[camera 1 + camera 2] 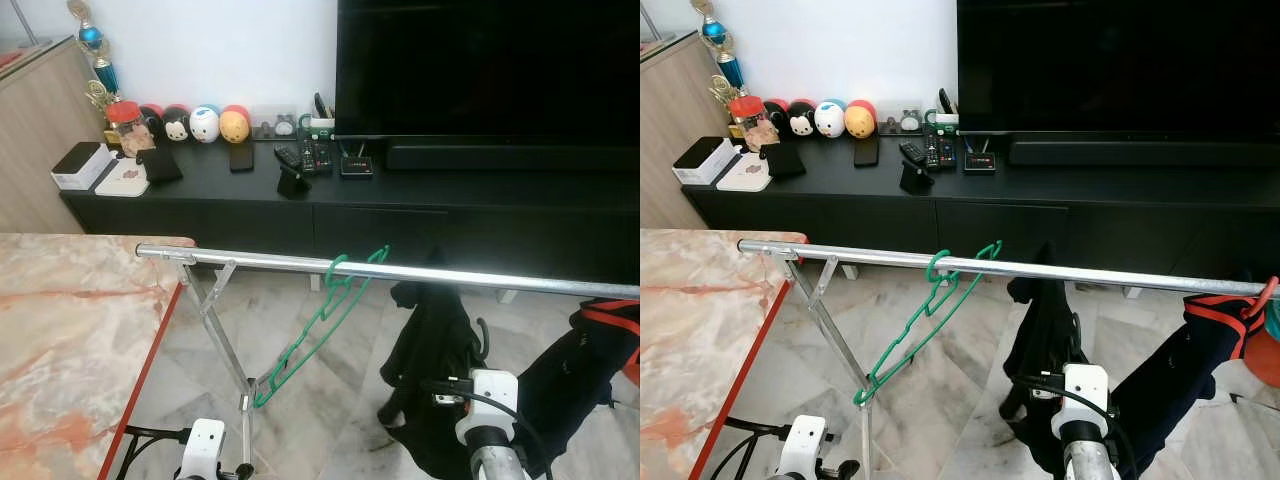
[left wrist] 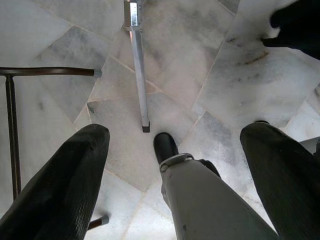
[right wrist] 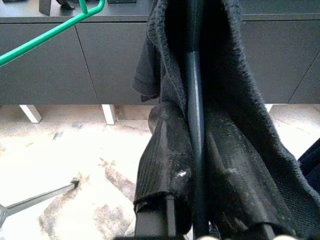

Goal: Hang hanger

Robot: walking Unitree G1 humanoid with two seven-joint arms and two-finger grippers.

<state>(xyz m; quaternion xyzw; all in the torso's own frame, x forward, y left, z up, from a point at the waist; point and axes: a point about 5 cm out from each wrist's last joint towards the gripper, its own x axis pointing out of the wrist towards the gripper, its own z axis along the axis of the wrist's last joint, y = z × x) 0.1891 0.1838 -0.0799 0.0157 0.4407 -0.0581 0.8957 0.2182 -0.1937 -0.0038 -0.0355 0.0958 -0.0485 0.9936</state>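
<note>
Hanger point(image 3: 196, 115) with black garment point(image 3: 240, 100) sits clamped between right pincer point(image 3: 197, 175) fingers.

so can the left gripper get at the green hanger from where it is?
Probably yes. The left gripper is open, empty and at about table-top height; the green hanger hangs tilted on the rail above it, with only the rack leg close by.

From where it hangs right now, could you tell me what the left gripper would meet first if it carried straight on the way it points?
Most likely the marble floor. The left gripper points down with open jaws, and nearest its line are the robot's own leg and the rack's metal foot bar, though depth is hard to judge.
</note>
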